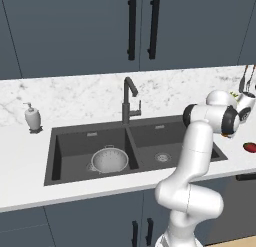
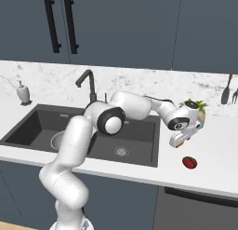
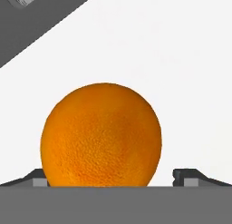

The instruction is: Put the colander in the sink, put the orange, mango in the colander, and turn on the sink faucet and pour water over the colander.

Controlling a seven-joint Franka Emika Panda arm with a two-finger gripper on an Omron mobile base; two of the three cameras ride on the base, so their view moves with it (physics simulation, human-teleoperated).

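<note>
The orange (image 3: 102, 136) rests on the white counter, large in the hand view between my gripper (image 3: 111, 178) fingers. The left finger meets its side and a small gap shows at the right finger, so the gripper is open around it. From the left base, a sliver of the orange (image 1: 229, 135) peeks out under the wrist. My gripper (image 2: 178, 143) hangs low over the counter right of the sink (image 2: 139, 152). The mango (image 2: 189, 162) lies just right of it. The colander (image 1: 109, 159) sits in the left basin. The faucet (image 1: 129, 98) stands behind the divider.
A white soap dispenser (image 1: 32, 117) stands left of the sink. Utensils hang on the wall and a small plant (image 2: 197, 105) sits at the back right, near my wrist. A corner of the sink (image 3: 27, 32) shows in the hand view.
</note>
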